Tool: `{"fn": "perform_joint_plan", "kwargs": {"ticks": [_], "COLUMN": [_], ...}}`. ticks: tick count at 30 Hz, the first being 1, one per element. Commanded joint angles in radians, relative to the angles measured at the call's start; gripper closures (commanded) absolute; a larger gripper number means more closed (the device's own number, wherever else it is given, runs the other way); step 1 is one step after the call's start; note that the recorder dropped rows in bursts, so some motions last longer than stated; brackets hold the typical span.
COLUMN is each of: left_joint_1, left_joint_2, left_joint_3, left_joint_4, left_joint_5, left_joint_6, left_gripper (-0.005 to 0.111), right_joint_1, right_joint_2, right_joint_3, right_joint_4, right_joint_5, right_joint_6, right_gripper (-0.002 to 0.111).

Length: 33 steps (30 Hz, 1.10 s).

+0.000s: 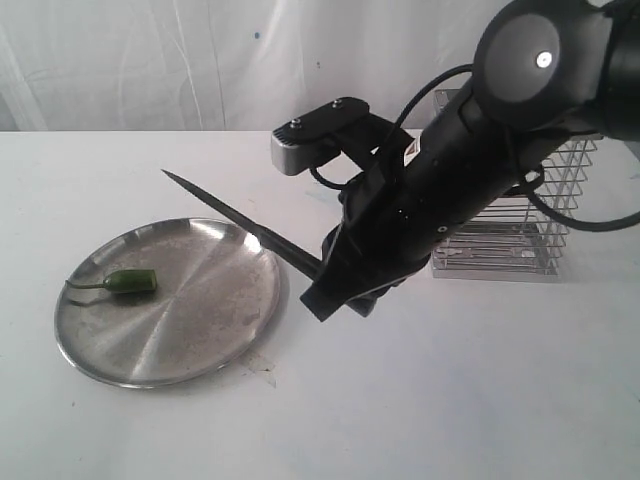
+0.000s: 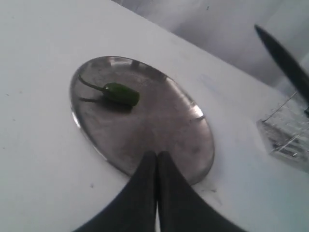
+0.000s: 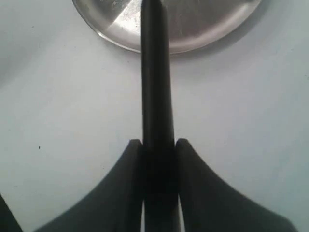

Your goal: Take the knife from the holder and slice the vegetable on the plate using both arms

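The right black tool (image 3: 159,145) was closed tight on the slim black knife with the pointed blade (image 1: 240,222), with one black finger (image 3: 131,159) pressed on each side of the handle. The knife was up in the air, off the white counter (image 1: 420,400), and its sharp tip pointed up and away over the far edge of the wide round shiny steel plate (image 1: 200,340). In the right wrist view the dark knife (image 3: 155,72) ran straight out from the tool toward the plate rim (image 3: 116,41). The small dark green pepper with the thin curved stem (image 1: 128,282) lay flat on the plate, near its left side, and it was whole. The knife was not touching the pepper. The tall silver wire basket (image 1: 540,225) stood on the counter behind the right black arm (image 1: 450,160), well apart from the plate. The left black tool (image 2: 157,159) was shut with nothing in it, its two fingers (image 2: 145,183) pressed together. It hung short of the near edge of the plate (image 2: 193,154), and the green pepper (image 2: 120,93) lay on the far side of the plate from it. The black knife (image 2: 285,60) showed as a dark blur up high above the wire basket (image 2: 289,135) in that view.
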Motion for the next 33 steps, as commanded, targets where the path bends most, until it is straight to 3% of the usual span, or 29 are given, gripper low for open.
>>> {"fn": "perform_joint_plan", "kwargs": {"ticks": [1,11,14,15,17,18,20,23,30,33], "left_joint_1": [-0.005,-0.005,-0.005,-0.005,-0.005,-0.005,-0.005,-0.005,-0.005,-0.026], "left_joint_2": [-0.005,-0.005,-0.005,-0.005,-0.005,-0.005,-0.002,0.081,0.570,0.805], "left_joint_3": [0.003,0.003,0.003,0.003,-0.022,-0.063,-0.140,-0.300,-0.533,-0.578], "left_joint_4": [-0.135,-0.135,-0.135,-0.135,-0.140,-0.140,-0.123,0.073,0.994,1.107], "left_joint_5": [-0.024,-0.229,-0.472,-0.631,-0.825,-0.900,-0.903,-0.802,-0.737,-0.654], "left_joint_6": [-0.028,-0.030,-0.036,-0.065,-0.146,-0.188,-0.217,-0.196,-0.117,-0.116], "left_gripper": [0.107,0.107,0.107,0.107,0.107,0.107,0.107,0.107,0.107,0.107], "right_joint_1": [0.000,0.000,0.000,0.000,0.000,0.000,0.000,0.000,0.000,0.000], "right_joint_2": [0.037,0.070,0.070,0.070,0.070,0.070,0.070,0.070,0.070,0.070], "right_joint_3": [0.002,0.002,0.002,0.002,0.002,0.002,0.002,0.002,0.002,0.002], "right_joint_4": [0.008,0.034,0.035,0.035,0.035,0.035,0.042,0.044,0.079,0.079], "right_joint_5": [0.002,-0.016,-0.011,-0.009,-0.007,-0.009,-0.020,-0.029,-0.029,-0.033], "right_joint_6": [0.004,0.004,0.004,0.004,0.004,0.004,0.004,0.004,0.004,0.007], "right_gripper": [0.108,0.108,0.108,0.108,0.108,0.108,0.108,0.108,0.108,0.108]}}
